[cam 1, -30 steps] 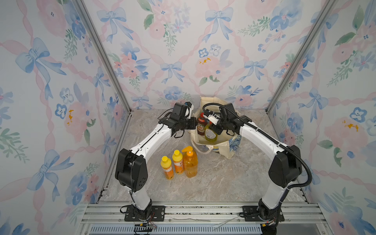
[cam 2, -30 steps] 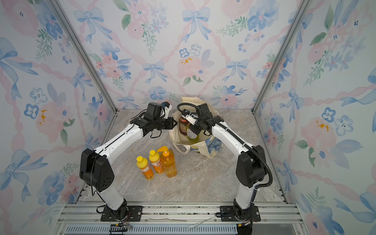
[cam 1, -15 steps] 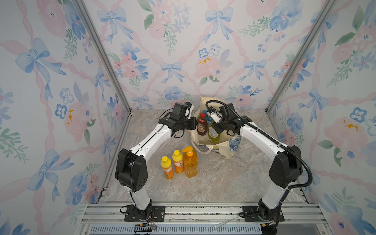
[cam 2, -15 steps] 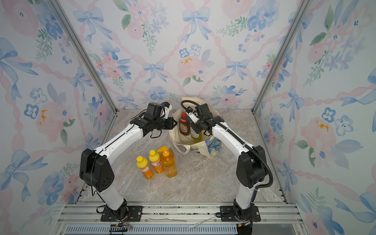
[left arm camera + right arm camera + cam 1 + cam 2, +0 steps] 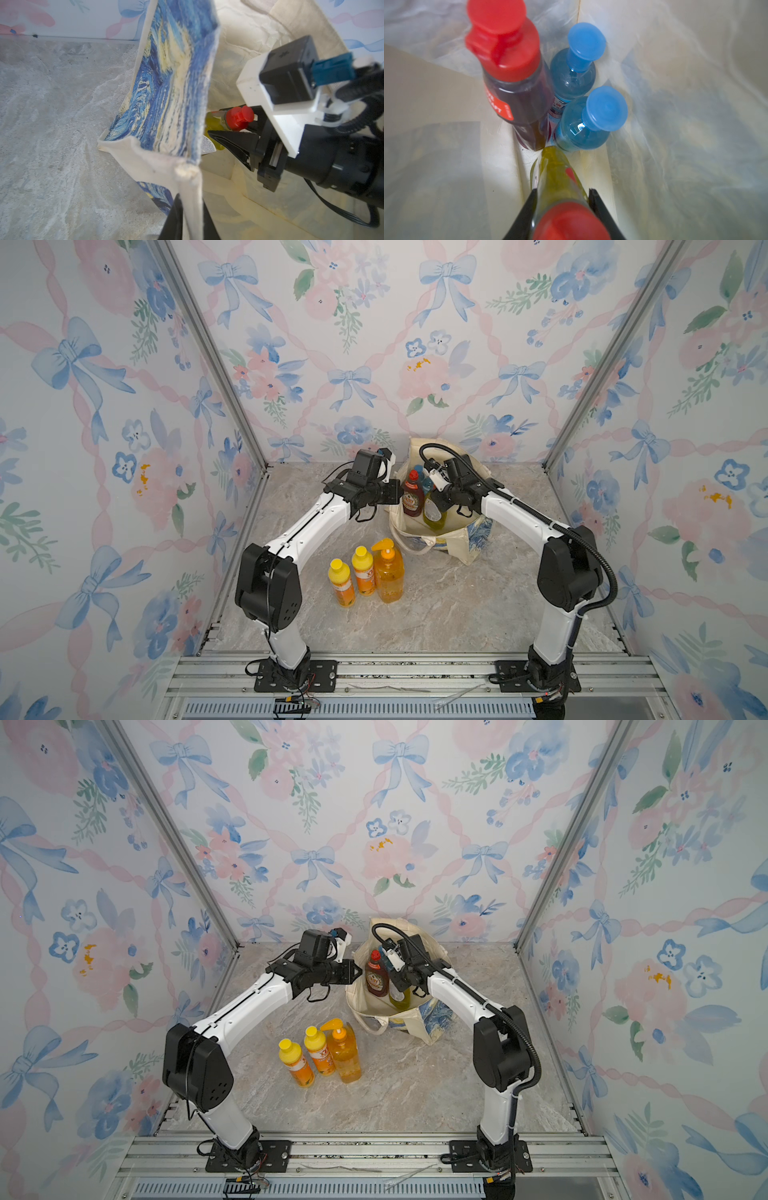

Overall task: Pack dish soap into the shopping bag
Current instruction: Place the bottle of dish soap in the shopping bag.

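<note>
- Now the shopping bag stands open at 12 o'clock on the table.
- The left gripper pinches the bag's rim at 9 o'clock and holds the mouth wide.
- The right gripper reaches in from 3 o'clock. It squeezes the green soap bottle just under its red cap.
- Three bottles wait at 7 o'clock from the bag: an orange pump bottle and two small yellow bottles.
- A dark bottle with a red cap and two blue bottles already stand inside the bag.
- The right gripper has moved down in the last second. The green bottle has gone deeper into the bag, and both grips are the same.
- So it hangs inside the bag, near the others. I cannot tell if it touches the bottom. I think letting go comes next.
</note>
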Tool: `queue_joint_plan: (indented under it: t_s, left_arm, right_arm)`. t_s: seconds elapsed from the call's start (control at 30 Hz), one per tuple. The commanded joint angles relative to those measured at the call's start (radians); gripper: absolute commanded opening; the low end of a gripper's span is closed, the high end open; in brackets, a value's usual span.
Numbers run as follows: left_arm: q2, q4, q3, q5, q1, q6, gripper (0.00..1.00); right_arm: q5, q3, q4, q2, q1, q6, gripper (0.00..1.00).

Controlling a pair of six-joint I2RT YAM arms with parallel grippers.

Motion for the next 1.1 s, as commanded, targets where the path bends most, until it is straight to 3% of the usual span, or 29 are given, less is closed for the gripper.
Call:
queue_joint_plan:
  t_s: [0.0,0.23,0.53,0.63,0.77,0.97,1.07]
  left_arm:
    - [0.013,-0.006,0.017,0.018,0.001,0.014,0.14]
    - [0.012,-0.007,0.019,0.018,0.001,0.011,0.16]
    - [0.017,-0.006,0.02,0.027,0.002,0.01,0.16]
    - [0.018,-0.006,0.021,0.027,0.0,0.007,0.17]
    - [0.024,-0.006,0.029,0.03,0.001,0.01,0.16]
    - [0.021,-0.007,0.025,0.034,0.0,0.013,0.17]
    - [0.016,-0.007,0.02,0.03,0.001,0.01,0.17]
  right_arm:
    - [-0.046,0.032,0.11,0.004,-0.017,0.04,0.0]
    - [-0.039,0.071,0.045,0.023,-0.006,0.053,0.0]
    - [0.163,0.139,-0.046,0.065,0.047,0.167,0.0]
    - [0.193,0.129,-0.049,0.054,0.068,0.209,0.05]
    - [0.129,0.062,0.012,0.033,0.077,0.204,0.12]
    - [0.072,0.052,0.016,0.02,0.069,0.15,0.36]
    - [0.065,0.068,0.004,0.008,0.062,0.135,0.42]
